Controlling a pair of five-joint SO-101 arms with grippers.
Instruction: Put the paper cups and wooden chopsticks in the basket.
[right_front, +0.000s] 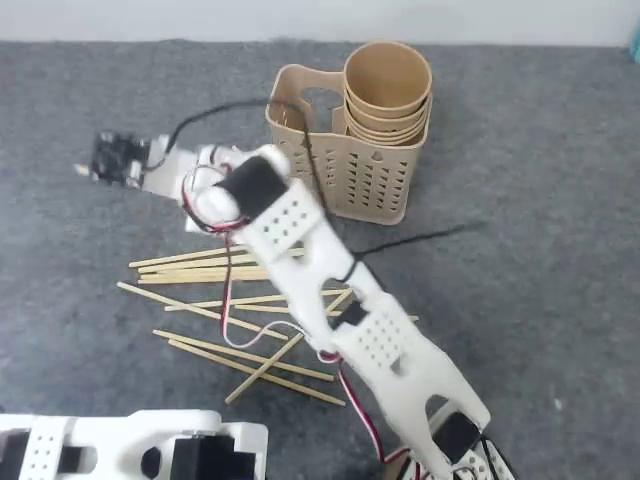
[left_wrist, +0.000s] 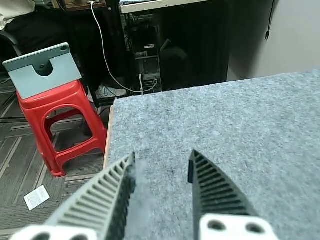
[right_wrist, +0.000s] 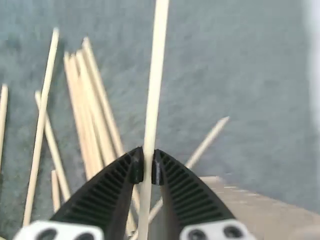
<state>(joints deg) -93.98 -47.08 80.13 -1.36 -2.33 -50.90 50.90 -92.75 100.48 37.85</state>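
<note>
While left fingers (left_wrist: 215, 195) gape above fuzzy felt (left_wrist: 240, 115), ribbed right fingers (right_wrist: 117, 187) clamp slim wooden chopstick (right_wrist: 155, 75).

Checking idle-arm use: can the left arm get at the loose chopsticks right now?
Probably yes. Its claw is open and empty, and the chopsticks lie on open table near its base. The right arm lies over some, so only the nearer ones look free.

White perforated arm (right_front: 380, 340), black motors (right_front: 255, 185), red-white-black cables (right_front: 228, 295).
</note>
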